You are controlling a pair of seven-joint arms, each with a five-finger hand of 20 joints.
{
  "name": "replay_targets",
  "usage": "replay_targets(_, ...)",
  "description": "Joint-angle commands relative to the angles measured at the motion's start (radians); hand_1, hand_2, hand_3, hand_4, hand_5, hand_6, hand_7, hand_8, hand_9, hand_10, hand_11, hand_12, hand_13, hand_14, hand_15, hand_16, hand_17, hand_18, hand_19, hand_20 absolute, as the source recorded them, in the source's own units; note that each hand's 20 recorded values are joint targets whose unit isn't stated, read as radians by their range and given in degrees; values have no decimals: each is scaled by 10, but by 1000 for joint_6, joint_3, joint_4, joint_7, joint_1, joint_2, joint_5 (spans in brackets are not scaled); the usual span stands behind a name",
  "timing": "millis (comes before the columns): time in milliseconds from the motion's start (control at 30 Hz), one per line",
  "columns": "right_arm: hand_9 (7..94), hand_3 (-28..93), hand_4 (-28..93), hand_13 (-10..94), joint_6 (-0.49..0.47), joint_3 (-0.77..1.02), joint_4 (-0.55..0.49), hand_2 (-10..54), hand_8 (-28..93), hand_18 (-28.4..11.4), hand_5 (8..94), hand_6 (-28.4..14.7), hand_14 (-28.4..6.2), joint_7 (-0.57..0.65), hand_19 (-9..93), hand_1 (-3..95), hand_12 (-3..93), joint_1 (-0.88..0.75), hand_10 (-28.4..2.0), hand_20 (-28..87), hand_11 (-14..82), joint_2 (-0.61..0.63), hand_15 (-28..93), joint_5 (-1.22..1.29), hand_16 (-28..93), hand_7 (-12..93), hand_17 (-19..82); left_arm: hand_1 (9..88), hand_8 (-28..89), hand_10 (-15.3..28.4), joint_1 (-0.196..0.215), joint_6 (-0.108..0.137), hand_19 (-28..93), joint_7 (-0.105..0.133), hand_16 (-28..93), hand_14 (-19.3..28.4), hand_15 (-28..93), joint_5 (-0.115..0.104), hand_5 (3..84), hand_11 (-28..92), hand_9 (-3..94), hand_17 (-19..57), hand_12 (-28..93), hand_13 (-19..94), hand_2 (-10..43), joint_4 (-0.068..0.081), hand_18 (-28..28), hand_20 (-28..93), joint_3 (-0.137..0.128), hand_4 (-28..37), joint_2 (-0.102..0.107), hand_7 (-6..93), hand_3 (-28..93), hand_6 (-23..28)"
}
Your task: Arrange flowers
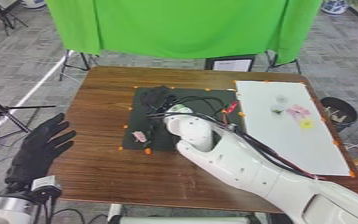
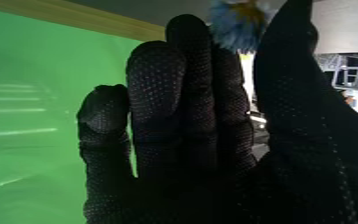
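Wooden bench [image 1: 95, 175] carries black mat [image 1: 137, 122], white board [image 1: 286, 145]; green cloth [image 1: 184, 30] behind, gray carpet [image 1: 33, 52] around; left robot hand [image 1: 35, 154] wide, right robot hand [image 1: 159, 96] closed by blue flower [image 2: 237, 30].

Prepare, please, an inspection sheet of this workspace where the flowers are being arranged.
Surface: brown wooden table, with black mat and, right of it, white board; orange markers along their edges.
Job's things: pink flower on the mat; pink flowers, yellow flower on the board; blue flower at the right hand, grip unclear.
Clutter: small red item near the mat's right edge, unidentified.
Hands: right, fingers closed; left hand open by the table's left edge.
Cables: black cables along the right arm; others loop over the mat.
Surroundings: green curtain behind, tripod left, dark bin right.
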Motion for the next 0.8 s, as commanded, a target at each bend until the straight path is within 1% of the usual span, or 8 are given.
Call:
replay_targets(33, 711, 854, -283, 684, -28, 9, -11, -95, -20, -201, 570, 17, -36, 16, 791, 338, 317, 10, -77, 563, 292, -7, 650, -10, 314, 436, 265, 264, -128, 114, 2, -3, 421, -7, 9, 161, 323, -5, 264, 215, 229, -95, 191, 193, -29, 3, 226, 95, 3, -270, -4, 249, 696, 43)
replay_targets(233, 699, 851, -283, 682, -32, 13, -12, -95, -38, -201, 570, 18, -36, 21, 790, 333, 286, 2, -79, 564, 312, -7, 652, -16, 311, 426, 263, 264, -128, 115, -3, -4, 419, -10, 8, 161, 323, -6, 264, 216, 228, -95, 192, 193, -29, 8, 226, 95, 7, -269, 0, 250, 696, 43)
replay_targets(333, 698, 849, -283, 680, -38, 24, -28, -95, -42, -201, 569, 19, -37, 24, 789, 333, 276, -2, -80, 564, 316, 1, 652, -9, 311, 428, 263, 264, -128, 114, 4, -5, 420, -11, 9, 161, 324, -5, 263, 215, 229, -95, 191, 193, -29, 5, 226, 96, 3, -269, -3, 250, 695, 43)
replay_targets(433, 693, 853, -283, 679, -41, 57, -86, -95, -56, -203, 567, 20, -37, 25, 789, 326, 265, -8, -81, 566, 322, 32, 653, 22, 310, 424, 262, 264, -128, 114, 9, -3, 420, -11, 8, 160, 324, -6, 263, 216, 229, -94, 191, 193, -29, 3, 225, 95, -1, -269, -12, 250, 696, 43)
replay_targets(500, 686, 860, -283, 677, -44, 94, -148, -95, -77, -203, 568, 20, -39, 25, 789, 316, 263, -22, -82, 566, 324, 75, 653, 53, 311, 416, 262, 264, -128, 114, 8, -10, 419, -22, 8, 160, 324, -4, 263, 215, 229, -94, 191, 193, -29, 4, 225, 95, -5, -269, -16, 251, 696, 43)
replay_targets(567, 676, 869, -283, 670, -42, 144, -215, -95, -154, -206, 564, 20, -42, 29, 789, 306, 262, -45, -81, 568, 325, 128, 657, 75, 310, 421, 258, 264, -128, 114, 10, -10, 420, -26, 8, 160, 324, -5, 263, 215, 229, -94, 191, 193, -29, 5, 225, 96, -4, -269, -20, 251, 697, 43)
replay_targets(700, 618, 887, -283, 615, -67, 258, -335, -95, -183, -206, 504, 6, -60, 73, 784, 287, 263, -110, -89, 567, 334, 264, 677, 130, 304, 410, 237, 265, -128, 114, 12, -22, 421, -39, 7, 160, 323, -4, 264, 214, 229, -95, 190, 193, -29, 7, 226, 96, -9, -270, -31, 250, 695, 43)
replay_targets(800, 478, 916, -274, 498, -79, 347, -399, -95, -179, -205, 401, -19, -85, 121, 776, 286, 256, -182, -108, 561, 329, 379, 700, 160, 268, 404, 206, 265, -128, 115, 25, -17, 420, -37, 8, 160, 323, -5, 264, 214, 229, -94, 191, 193, -28, 1, 226, 95, -17, -270, -39, 250, 695, 43)
